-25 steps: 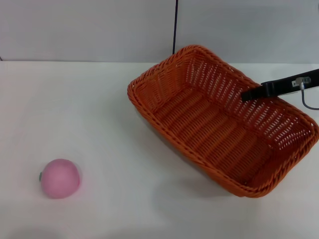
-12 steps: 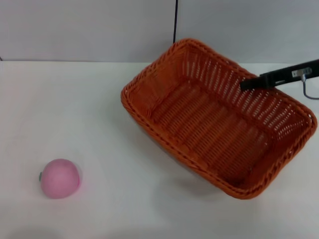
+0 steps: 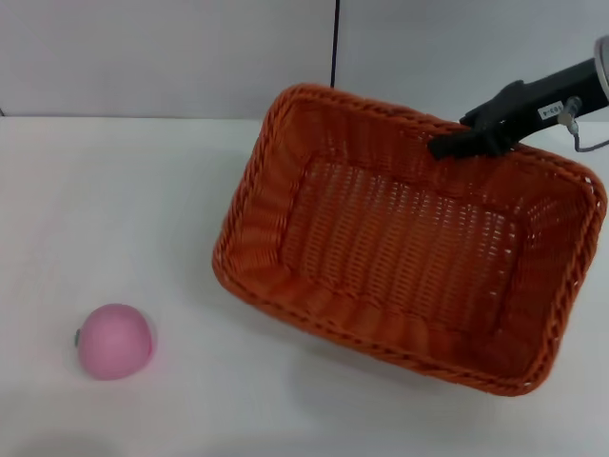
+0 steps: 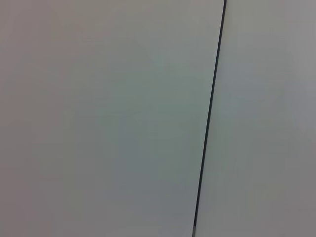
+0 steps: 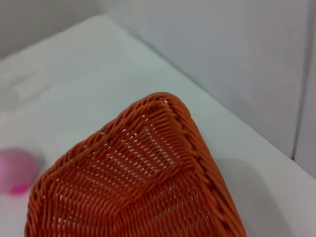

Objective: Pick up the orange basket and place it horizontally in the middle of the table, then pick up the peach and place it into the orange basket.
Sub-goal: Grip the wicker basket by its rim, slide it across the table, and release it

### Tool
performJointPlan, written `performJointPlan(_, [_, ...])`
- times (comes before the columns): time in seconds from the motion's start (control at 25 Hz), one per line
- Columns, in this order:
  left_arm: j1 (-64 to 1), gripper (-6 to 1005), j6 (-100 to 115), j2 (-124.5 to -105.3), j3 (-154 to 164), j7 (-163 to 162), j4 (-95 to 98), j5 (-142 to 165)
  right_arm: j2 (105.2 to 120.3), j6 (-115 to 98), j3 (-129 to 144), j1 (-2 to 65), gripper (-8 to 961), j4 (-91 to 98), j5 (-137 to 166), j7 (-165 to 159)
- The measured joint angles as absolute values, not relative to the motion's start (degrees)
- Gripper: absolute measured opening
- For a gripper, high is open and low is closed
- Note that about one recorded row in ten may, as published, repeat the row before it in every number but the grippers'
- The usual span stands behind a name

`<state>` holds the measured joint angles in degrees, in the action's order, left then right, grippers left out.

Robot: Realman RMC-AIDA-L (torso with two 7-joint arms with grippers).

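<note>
The orange basket (image 3: 409,257) hangs tilted over the right half of the white table (image 3: 143,209), its open side turned toward me. My right gripper (image 3: 447,148) reaches in from the upper right and is shut on the basket's far rim. A rounded corner of the basket (image 5: 148,187) fills the right wrist view. The pink peach (image 3: 115,341) lies on the table at the near left, well apart from the basket, and shows as a pink blur (image 5: 15,170) at the edge of the right wrist view. My left gripper is out of view.
A pale wall with a dark vertical seam (image 3: 335,43) stands behind the table. The left wrist view shows only that wall and its seam (image 4: 210,118). A grey cable (image 3: 588,145) loops under the right arm.
The right gripper has risen and swung back and left with the basket. The basket has turned from a diagonal toward level, tipped its opening toward me, and shifted left. The peach has not moved.
</note>
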<state>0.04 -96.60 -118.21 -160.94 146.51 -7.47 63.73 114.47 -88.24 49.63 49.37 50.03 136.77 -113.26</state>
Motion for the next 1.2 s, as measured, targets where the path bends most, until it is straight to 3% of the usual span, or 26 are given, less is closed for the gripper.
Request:
performJointPlan(0.24, [1.01, 845, -96.93, -118.28, -160.27, 146.51, -7.43, 63.72, 114.38, -88.65, 54.80, 51.01, 154, 51.34, 136.72, -106.99])
performJointPlan(0.52, [1.65, 845, -97.47, -118.30, -160.17, 146.51, -7.04, 63.72, 116.83, -89.09, 56.00, 52.30, 153, 51.68, 135.79, -96.70])
performJointPlan(1.2, [1.26, 845, -97.31, -118.39, -160.19, 146.62, -6.76, 63.72, 118.72, -82.67, 60.82, 51.50, 214, 51.48, 135.68, -95.51])
